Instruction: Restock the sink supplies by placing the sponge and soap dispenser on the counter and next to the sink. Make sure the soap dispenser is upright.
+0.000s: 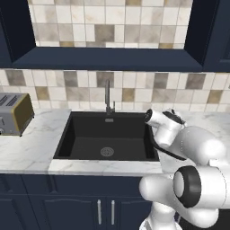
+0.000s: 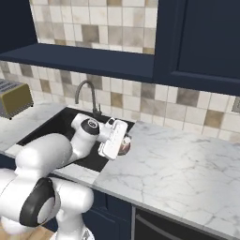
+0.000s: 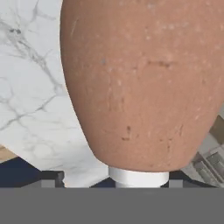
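Your gripper (image 2: 123,144) hangs over the right edge of the sink (image 1: 107,134), where the black basin meets the white marble bench (image 2: 187,173). The soap dispenser (image 3: 144,83), a brownish-orange egg-shaped bottle, sits right against the hand camera, its pale pump top (image 3: 138,177) nearest the fingers. It looks pinched between them, though the fingers themselves are hidden, so you cannot be sure of the grip. In the right base view a brown patch of the bottle peeks out beside the hand. By this reading, the dispenser is carried but not yet set down upright; placing the sponge also remains.
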